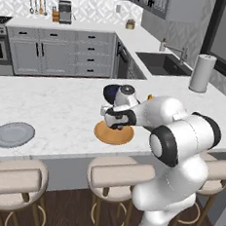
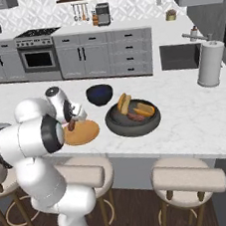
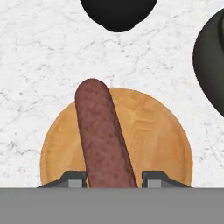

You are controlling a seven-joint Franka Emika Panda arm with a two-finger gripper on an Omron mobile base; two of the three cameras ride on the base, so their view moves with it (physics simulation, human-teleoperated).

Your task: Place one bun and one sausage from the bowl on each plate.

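Observation:
My gripper [image 3: 113, 179] is shut on a reddish-brown sausage [image 3: 103, 135] and holds it just above the orange wood-like plate [image 3: 162, 140]. In the right base view the same sausage [image 2: 71, 125] hangs at the left edge of that plate [image 2: 85, 133]. To the plate's right, the wide dark bowl [image 2: 117, 126] holds golden buns [image 2: 124, 103] and another sausage [image 2: 135, 116]. The light grey plate [image 1: 12, 134] lies bare, far to the left on the counter. In the left base view the gripper [image 1: 113, 121] hovers over the orange plate [image 1: 114, 134].
A glossy navy bowl [image 2: 99, 94] stands just behind the orange plate. Further right, beside the sink [image 2: 181, 56], is a paper towel roll [image 2: 210, 64]. Stools [image 1: 113, 176] line the counter's front edge.

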